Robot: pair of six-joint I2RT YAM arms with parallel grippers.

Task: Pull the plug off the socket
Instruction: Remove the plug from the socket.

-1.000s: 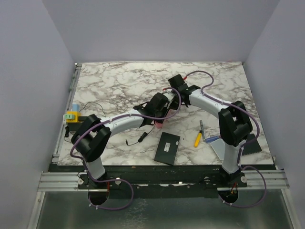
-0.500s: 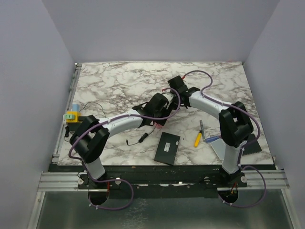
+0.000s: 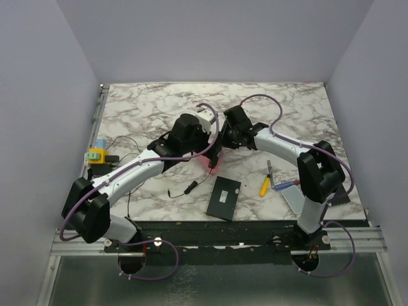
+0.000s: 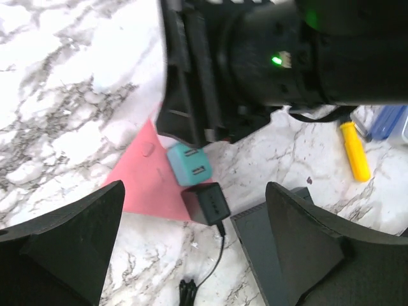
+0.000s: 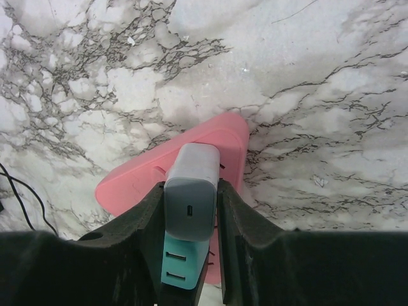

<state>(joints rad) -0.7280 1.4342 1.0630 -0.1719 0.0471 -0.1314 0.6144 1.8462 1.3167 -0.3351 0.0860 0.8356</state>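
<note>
1. The left gripper is spread wide and pinches nothing. Its two dark fingers stand well apart at either side of its wrist view.
2. Just ahead of those fingers, between them, lies a small, boxy, matt black plug. A thin black cable trails from it back toward the wrist.
3. The black plug touches the teal end of the socket block. Whether its pins are seated or free cannot be told.
4. The right gripper is pressed together on the socket block, a rounded bar of smooth grey and teal plastic. One finger sits on each long side, with the teal end nearest that wrist.
5. Under the right gripper lies a thick pink socket body, triangular with rounded corners and probably rigid plastic. It rests on a glossy table with a white and grey marble pattern.
6. The plug looks light, rigid and slick, and offers little surface to grip. The best hold is probably on its two flat side faces, never on the limp cable, which could strain.
7. The pull likely needs to run straight along the pins, away from the block.
8. The block also looks light and would probably slide unless clamped, so the right gripper's hold matters.
9. To the right of the left gripper lie a flat black panel and a yellow screwdriver handle.
</note>
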